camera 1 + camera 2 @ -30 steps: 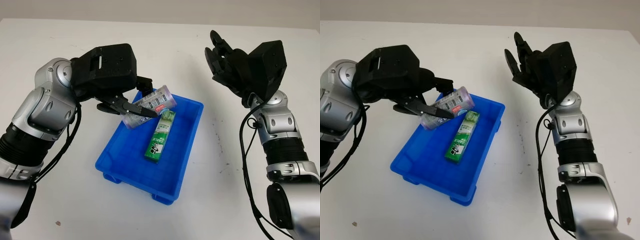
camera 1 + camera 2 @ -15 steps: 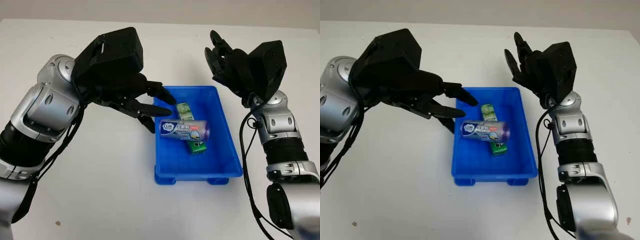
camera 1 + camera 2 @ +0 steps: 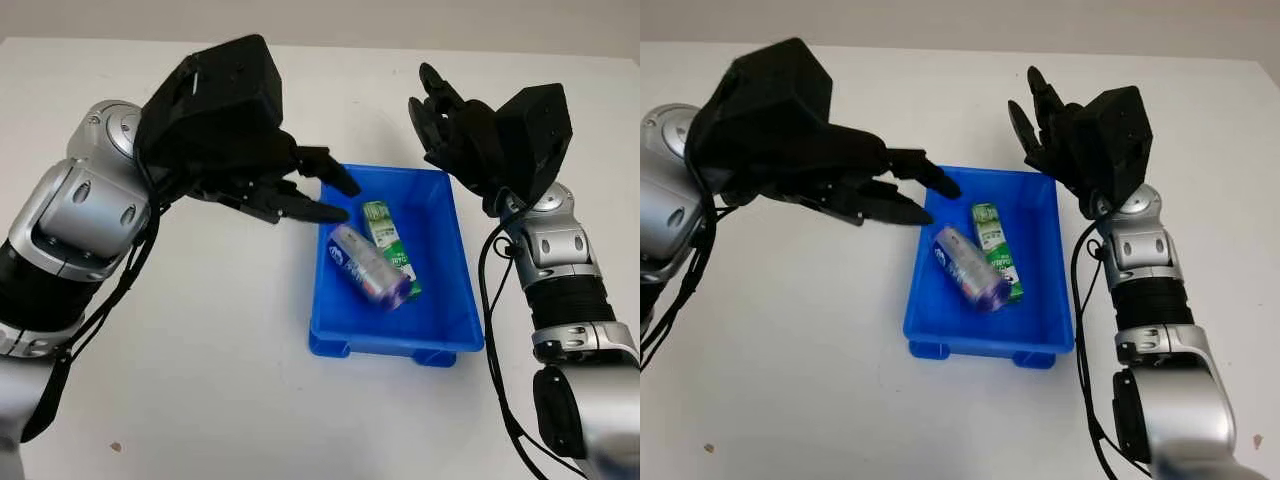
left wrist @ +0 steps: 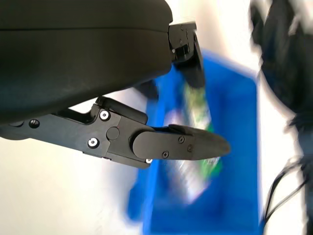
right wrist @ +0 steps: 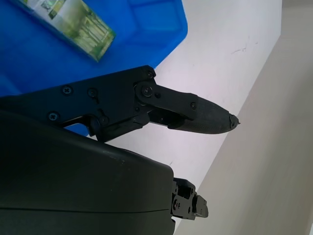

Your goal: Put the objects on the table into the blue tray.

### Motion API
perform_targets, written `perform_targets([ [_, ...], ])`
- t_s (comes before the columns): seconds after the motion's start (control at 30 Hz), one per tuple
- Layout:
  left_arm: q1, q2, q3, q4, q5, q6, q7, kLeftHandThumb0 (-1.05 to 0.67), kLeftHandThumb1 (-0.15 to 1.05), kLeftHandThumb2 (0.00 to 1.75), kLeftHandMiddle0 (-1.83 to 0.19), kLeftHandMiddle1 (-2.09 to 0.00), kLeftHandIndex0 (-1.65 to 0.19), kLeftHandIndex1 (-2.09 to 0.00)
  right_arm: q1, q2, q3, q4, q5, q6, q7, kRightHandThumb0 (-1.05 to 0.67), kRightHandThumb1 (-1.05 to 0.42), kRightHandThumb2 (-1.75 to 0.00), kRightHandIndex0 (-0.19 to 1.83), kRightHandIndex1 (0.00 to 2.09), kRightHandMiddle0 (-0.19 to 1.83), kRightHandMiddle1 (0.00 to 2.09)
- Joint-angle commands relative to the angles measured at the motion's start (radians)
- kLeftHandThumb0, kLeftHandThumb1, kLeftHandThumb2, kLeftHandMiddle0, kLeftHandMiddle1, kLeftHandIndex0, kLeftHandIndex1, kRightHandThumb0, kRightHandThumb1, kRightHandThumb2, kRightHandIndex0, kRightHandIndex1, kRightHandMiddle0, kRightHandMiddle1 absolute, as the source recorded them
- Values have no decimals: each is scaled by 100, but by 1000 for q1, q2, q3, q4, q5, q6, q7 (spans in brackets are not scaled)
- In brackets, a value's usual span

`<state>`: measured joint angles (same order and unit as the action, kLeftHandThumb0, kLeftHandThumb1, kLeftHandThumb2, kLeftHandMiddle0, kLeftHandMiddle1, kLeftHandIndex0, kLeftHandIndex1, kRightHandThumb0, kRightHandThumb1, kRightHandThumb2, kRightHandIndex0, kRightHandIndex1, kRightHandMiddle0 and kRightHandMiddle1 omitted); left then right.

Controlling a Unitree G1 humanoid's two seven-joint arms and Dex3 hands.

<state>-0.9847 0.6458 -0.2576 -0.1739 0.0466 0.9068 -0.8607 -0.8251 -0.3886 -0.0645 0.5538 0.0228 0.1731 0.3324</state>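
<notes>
The blue tray [image 3: 441, 335] sits at the table's centre right. Inside it lie a clear purple-tinted bottle [image 3: 368, 267], set diagonally, and a green box [image 3: 389, 246] just to its right. My left hand [image 3: 318, 196] is open and hovers at the tray's upper left corner, holding nothing. Raised above the tray's far right corner, my right hand [image 3: 438, 112] is open as well. The green box [image 5: 78, 19] and the tray [image 5: 161, 24] also appear in the right wrist view, and the blurred tray [image 4: 239, 147] in the left wrist view.
The white table [image 3: 200, 380] spreads around the tray. A black cable [image 3: 490, 330] hangs along the right arm, just right of the tray. A small dark speck [image 3: 114, 446] lies near the table's front left.
The left hand let the bottle go; it rolled from lying across the box to lying diagonally beside it. The tray, slid to the right earlier, now sits straighter. The left hand moved a little at about the same height.
</notes>
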Motion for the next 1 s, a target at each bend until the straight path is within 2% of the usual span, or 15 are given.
perform_targets([
  [0.0,-13,-9,46,28,16,-30,68,-55,105,34,-99,-206,-61,-207,-5,4,-12,-17,12,0,-2,-67,-105,-64,-19,0,-19,0],
  [0.03,-11,-11,61,56,30,-65,110,-55,105,34,-125,-208,-82,-208,-3,5,-13,-21,15,0,-3,-67,-105,-65,-19,0,-19,0],
  [0.1,-19,-6,81,121,77,-122,206,-56,105,34,-141,-209,-104,-209,-2,3,-14,-28,15,3,-8,-68,-105,-65,-19,0,-19,0],
  [0.17,-24,-19,142,198,81,-185,291,-56,105,40,-143,-209,-97,-209,-4,3,-18,-33,15,6,-24,-69,-105,-65,-19,0,-19,0],
  [0.2,-18,-38,188,236,67,-221,340,-55,105,40,-122,-209,-70,-209,-6,5,-23,-34,18,7,-32,-69,-105,-66,-19,0,-19,0],
  [0.23,-11,-58,236,270,49,-253,388,-54,105,37,-73,-209,-37,-209,-8,5,-29,-35,24,6,-35,-69,-105,-67,-19,0,-19,0],
  [0.3,6,-107,330,311,22,-295,506,-53,105,35,-29,-209,-11,-205,-13,6,-51,-37,51,12,-32,-68,-105,-69,-19,0,-19,0],
  [0.33,21,-126,368,323,9,-329,556,-55,105,31,-25,-193,-8,-189,-15,6,-62,-39,67,15,-28,-68,-105,-70,-19,0,-19,0],
  [0.43,80,-180,465,357,-40,-453,672,-60,105,36,-16,-124,4,-136,-8,-13,-81,-50,91,19,-13,-71,-105,-75,-19,0,-19,0],
  [0.5,114,-220,522,386,-84,-501,727,-62,105,36,-15,-90,7,-111,5,-24,-96,-63,97,22,-14,-73,-105,-76,-19,0,-19,0],
  [0.57,155,-244,553,428,-116,-566,751,-63,105,41,-16,-41,10,-77,22,-28,-113,-86,102,37,-33,-75,-105,-76,-19,0,-19,0],
  [0.6,170,-248,557,443,-123,-594,754,-63,105,43,-16,-25,9,-62,29,-29,-119,-93,104,41,-39,-75,-105,-75,-19,0,-19,0],
  [0.67,213,-258,559,475,-132,-660,756,-60,105,48,-10,-9,8,-39,49,-28,-138,-115,115,46,-48,-75,-105,-74,-19,0,-19,0],
  [0.87,303,-265,545,570,-152,-787,707,-62,105,54,15,-1,17,-6,116,-33,-169,-180,127,68,-77,-76,-105,-76,-19,0,-19,0],
  [0.97,323,-265,536,599,-156,-835,683,-68,105,55,19,0,19,-1,143,-23,-176,-192,132,69,-91,-76,-105,-77,-19,0,-19,0],
])
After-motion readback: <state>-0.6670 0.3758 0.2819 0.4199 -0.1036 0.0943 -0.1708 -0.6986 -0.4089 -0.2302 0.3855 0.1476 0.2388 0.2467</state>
